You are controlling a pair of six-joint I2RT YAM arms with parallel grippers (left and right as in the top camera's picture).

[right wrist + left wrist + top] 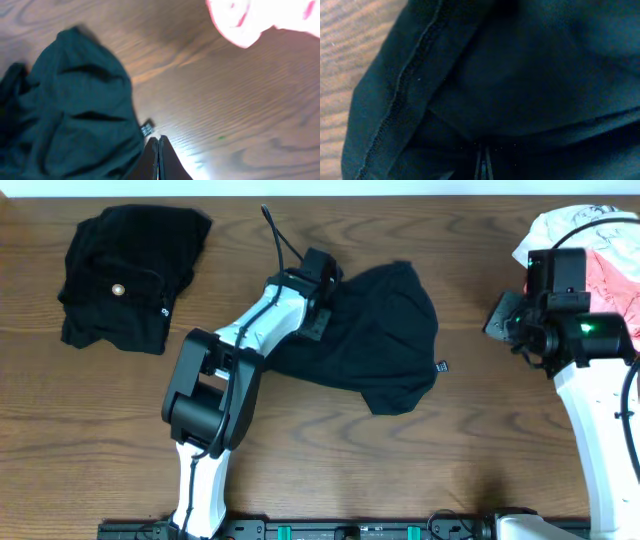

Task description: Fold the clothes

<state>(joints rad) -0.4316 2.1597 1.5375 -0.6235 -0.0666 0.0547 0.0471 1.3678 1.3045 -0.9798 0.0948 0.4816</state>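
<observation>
The plain black short-sleeved shirt (385,340) of soft fabric lies crumpled near the middle of the brown wooden worktop (100,430), bunched rather than flat, with one lobe trailing toward the near edge. A small label (440,366) shows at its right edge.

The left arm reaches across onto the shirt's left side. In the left wrist view dark cloth fills nearly everything, a stitched hem (402,85) runs diagonally, and creases draw in toward the left gripper (481,150). Its fingers are pressed together on a pinch of the shirt.

The right gripper (159,140) hangs above bare wood just to the right of the shirt. Its fingers are closed tight against each other with nothing between them. From its own camera the shirt's edge and the label (146,129) lie close on the left.

At the far left corner, well apart from the shirt, sits a folded black garment (125,275) with a small pale button (118,289) on top. At the far right corner lie pink and white garments (610,260) in a loose heap, partly under the right arm.
</observation>
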